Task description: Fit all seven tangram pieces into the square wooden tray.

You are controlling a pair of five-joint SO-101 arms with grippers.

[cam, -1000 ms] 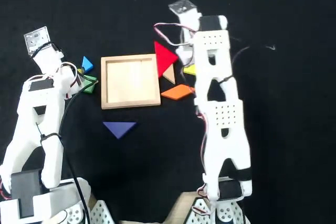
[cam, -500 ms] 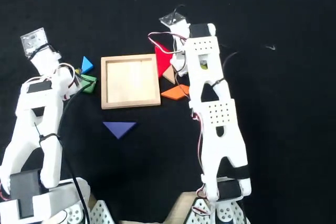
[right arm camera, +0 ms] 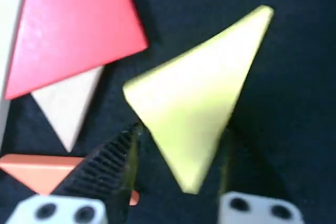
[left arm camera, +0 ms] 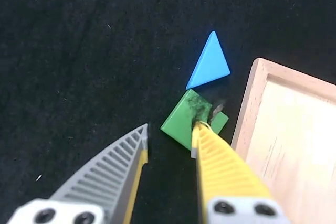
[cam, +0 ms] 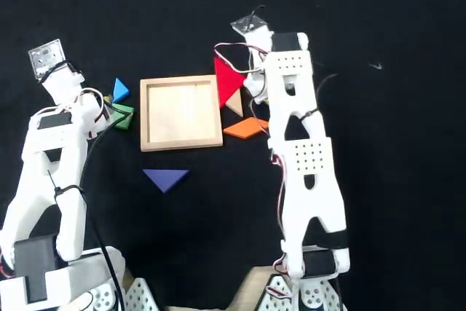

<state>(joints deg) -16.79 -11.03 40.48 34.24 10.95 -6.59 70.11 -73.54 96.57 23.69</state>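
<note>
The square wooden tray [cam: 145,114] lies with nothing in it. Along its right side lie a red triangle [cam: 228,78], a small beige triangle [cam: 234,104] and an orange parallelogram [cam: 246,128]. A dark blue triangle [cam: 166,178] lies in front of the tray. My right gripper [right arm camera: 181,132] is open low over a yellow triangle [right arm camera: 202,98], one finger close on each side of its pointed corner. To the tray's left, my left gripper [left arm camera: 170,132] is open, its yellow finger [left arm camera: 205,140] touching a green square [left arm camera: 181,119]. A light blue triangle [left arm camera: 210,64] lies just beyond.
The table is covered in black cloth [cam: 393,143], with wide free room to the right and in front. The right arm [cam: 298,151] stretches over the table beside the tray's right edge. The tray's rim [left arm camera: 247,108] stands close to the left gripper's yellow finger.
The right arm swung left toward the red triangle, then came back slightly right, covering the yellow triangle from above. The left arm stayed still.
</note>
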